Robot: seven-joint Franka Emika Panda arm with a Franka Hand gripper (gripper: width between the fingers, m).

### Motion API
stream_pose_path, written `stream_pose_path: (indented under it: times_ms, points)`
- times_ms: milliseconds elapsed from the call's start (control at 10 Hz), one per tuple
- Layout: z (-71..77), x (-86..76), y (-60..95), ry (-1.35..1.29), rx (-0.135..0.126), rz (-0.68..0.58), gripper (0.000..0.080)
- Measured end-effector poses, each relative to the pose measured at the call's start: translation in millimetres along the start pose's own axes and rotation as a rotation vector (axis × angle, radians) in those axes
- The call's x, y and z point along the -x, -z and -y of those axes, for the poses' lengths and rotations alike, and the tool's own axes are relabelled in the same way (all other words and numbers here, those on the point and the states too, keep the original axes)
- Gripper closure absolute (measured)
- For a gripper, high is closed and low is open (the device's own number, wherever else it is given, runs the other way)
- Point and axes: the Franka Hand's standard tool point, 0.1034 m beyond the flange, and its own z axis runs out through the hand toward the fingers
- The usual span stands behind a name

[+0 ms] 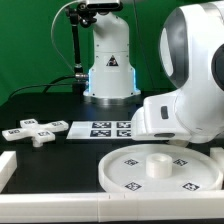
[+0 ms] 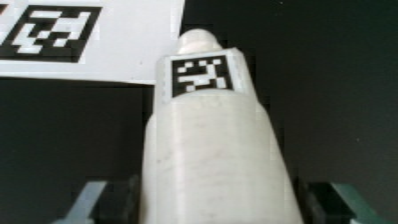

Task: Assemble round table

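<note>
In the wrist view the white cylinder leg (image 2: pixel 214 130) runs lengthwise away from my gripper (image 2: pixel 217 208), with a square tag near its far tip. The jaws sit on both sides of its near end, closing on it. In the exterior view the large rimmed round disc (image 1: pixel 160 172) lies at the front right, with tags and a raised hub. The cross-shaped base piece (image 1: pixel 35 131) lies at the left. My gripper and the leg are hidden there behind the arm's bulky white wrist (image 1: pixel 175 115).
The marker board (image 1: pixel 100 128) lies flat mid-table, and its corner shows in the wrist view (image 2: pixel 80 40) beyond the leg. The robot's base (image 1: pixel 108 70) stands at the back. A white rail (image 1: pixel 6 165) borders the table at the exterior view's left and front.
</note>
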Motion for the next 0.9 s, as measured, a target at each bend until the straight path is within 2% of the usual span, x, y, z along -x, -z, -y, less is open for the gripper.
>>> stream_pose_path:
  times_ms: [100,400,600,700,800,900]
  points:
    - [-0.1,0.1,-0.4,0.000,0.000,0.001,0.0392]
    - [0.0,0.8,1.6,0.004,0.001,-0.001,0.0392]
    - [-1.8,9.5,25.7,0.067,0.015,-0.040,0.0392]
    - [-5.8,19.8,39.6,0.101,0.016,-0.039,0.0392]
    - [-11.4,25.4,55.0,0.120,0.012,-0.058,0.0390]
    - [-13.2,26.4,62.9,0.121,0.011,-0.079,0.0390]
